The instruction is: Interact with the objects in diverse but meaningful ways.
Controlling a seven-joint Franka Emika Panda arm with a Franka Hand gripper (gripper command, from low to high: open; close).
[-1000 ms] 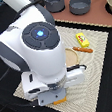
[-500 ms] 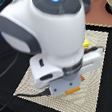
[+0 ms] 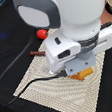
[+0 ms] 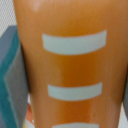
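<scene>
While my gripper [image 3: 82, 73] is pressing over the rigid, light, ridged pastry [image 3: 84, 74], my jaws are closed on it.

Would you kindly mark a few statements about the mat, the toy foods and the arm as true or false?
1. The red tomato lies beyond the woven mat's edge, on the dark surface. True.
2. The dark-brown sausage stands upright. False: it lies flat at the mat's edge.
3. The orange pastry sits under the arm, on the mat. True.
4. The wrist view shows the tomato. False: an orange surface with pale stripes fills it.
5. The mat is plain black. False: it is light and woven.
</scene>
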